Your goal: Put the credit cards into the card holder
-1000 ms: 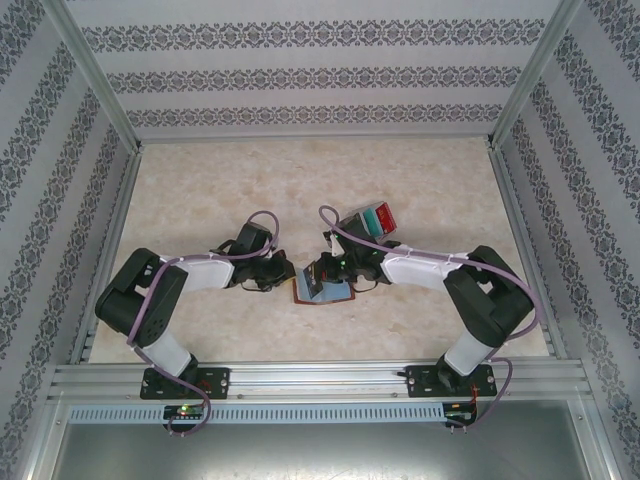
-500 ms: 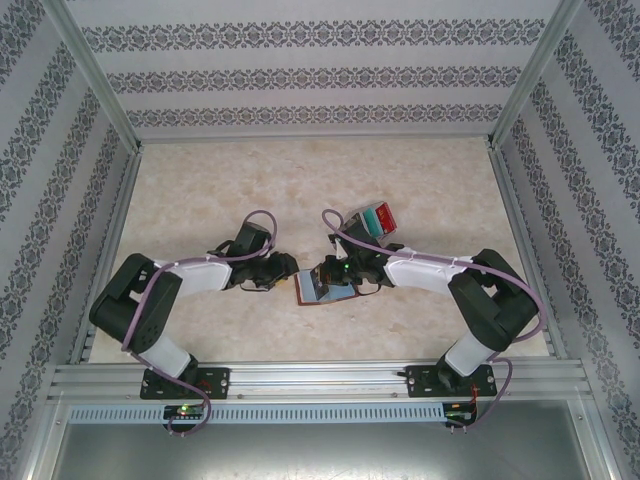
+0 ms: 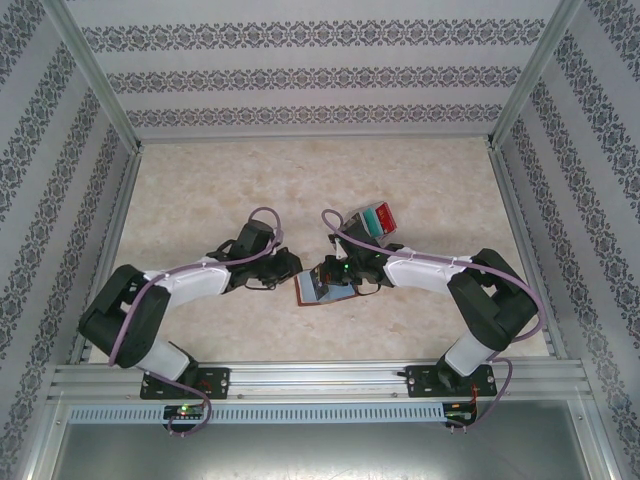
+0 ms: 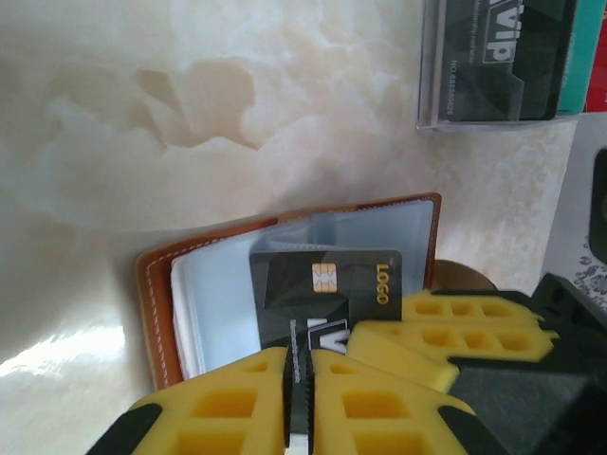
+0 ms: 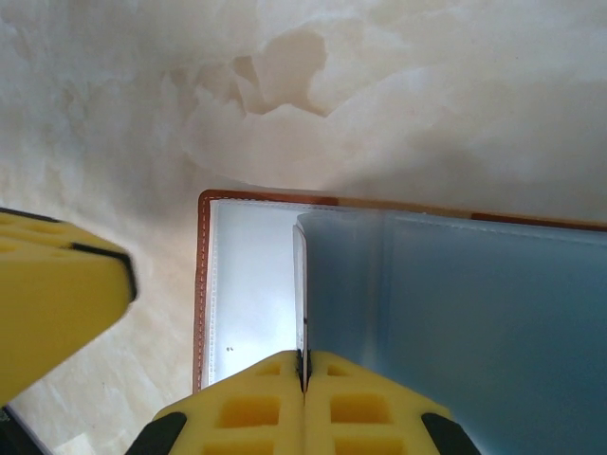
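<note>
Under pale walls (image 3: 300, 75) papered in grey ornamental stripes, a reddish-brown leather card holder (image 3: 322, 290) (image 4: 156, 303) is lying open on the beige marble-look worktop (image 3: 200, 190), around its middle and a little toward the near edge. The left gripper (image 4: 299, 379) (image 3: 285, 268) is closing its jaws near a dark grey credit card (image 4: 327, 284) over the open holder, while the right gripper (image 5: 303, 365) is pinching a clear inner sleeve (image 5: 302, 284) between closed jaws. A clear plastic tray (image 3: 375, 220) (image 4: 493, 66) of cards is sitting just beyond the holder, toward the far right.

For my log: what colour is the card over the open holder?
The card is dark grey with a gold chip; clearest in left wrist view.
</note>
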Controlling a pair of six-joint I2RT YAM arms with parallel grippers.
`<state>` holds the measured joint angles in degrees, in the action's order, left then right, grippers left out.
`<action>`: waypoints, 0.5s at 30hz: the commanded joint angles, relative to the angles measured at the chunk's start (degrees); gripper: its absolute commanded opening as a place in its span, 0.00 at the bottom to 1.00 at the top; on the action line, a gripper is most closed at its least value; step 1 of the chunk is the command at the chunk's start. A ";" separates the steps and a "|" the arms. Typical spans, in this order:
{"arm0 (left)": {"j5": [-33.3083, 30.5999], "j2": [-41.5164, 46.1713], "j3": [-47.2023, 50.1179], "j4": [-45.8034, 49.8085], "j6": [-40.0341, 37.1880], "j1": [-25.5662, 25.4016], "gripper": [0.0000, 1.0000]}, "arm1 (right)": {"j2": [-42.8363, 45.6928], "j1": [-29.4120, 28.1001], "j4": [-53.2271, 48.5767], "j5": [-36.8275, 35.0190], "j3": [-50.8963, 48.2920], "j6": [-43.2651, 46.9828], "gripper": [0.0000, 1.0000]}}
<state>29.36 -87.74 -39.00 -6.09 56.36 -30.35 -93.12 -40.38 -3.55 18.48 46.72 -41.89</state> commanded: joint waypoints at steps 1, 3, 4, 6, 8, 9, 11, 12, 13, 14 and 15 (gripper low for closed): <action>3.72 -3.71 0.38 -8.68 4.16 -1.41 0.14 | -0.82 -0.10 -0.30 -1.16 -0.49 -0.65 0.00; 4.73 -5.67 0.08 -10.39 4.76 -1.86 0.14 | -0.79 -0.05 -0.43 -1.37 -0.58 -0.54 0.00; 4.25 -6.34 -0.40 -9.30 4.45 -1.97 0.13 | -0.68 -0.05 -0.57 -1.43 -0.58 -0.67 0.00; 3.42 -7.63 -0.41 -8.10 4.01 -2.11 0.11 | -0.21 0.02 -0.63 -1.58 -0.75 -0.65 0.00; 1.48 -8.41 -0.57 -4.33 3.31 -2.15 0.08 | 0.85 0.20 -1.13 -2.37 -1.13 -0.63 0.00; 0.47 -8.94 -0.77 -1.86 2.76 -2.08 0.07 | 1.85 0.36 -1.32 -2.85 -1.40 -0.56 0.00; -0.85 -9.78 -0.67 0.57 1.82 -2.09 0.05 | 3.99 0.79 -2.57 -4.63 -1.88 -0.16 0.00; -1.15 -9.92 -0.29 0.71 1.68 -2.12 0.04 | 4.95 1.10 -3.13 -5.80 -2.19 0.28 0.00; -1.43 -9.90 0.00 0.73 1.67 -2.08 0.04 | 5.62 1.52 -3.23 -6.25 -2.60 0.65 0.00; -1.61 -9.81 0.23 0.65 1.71 -2.08 0.04 | 6.22 2.18 -2.87 -6.14 -3.34 0.76 0.00; -1.76 -9.62 0.33 0.65 1.57 -2.08 0.04 | 6.54 3.07 -2.40 -5.43 -4.13 0.67 0.00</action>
<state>30.85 -96.44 -39.20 -10.09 59.02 -31.92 -88.64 -39.11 -4.49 15.79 44.45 -41.87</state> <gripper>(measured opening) 0.059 0.038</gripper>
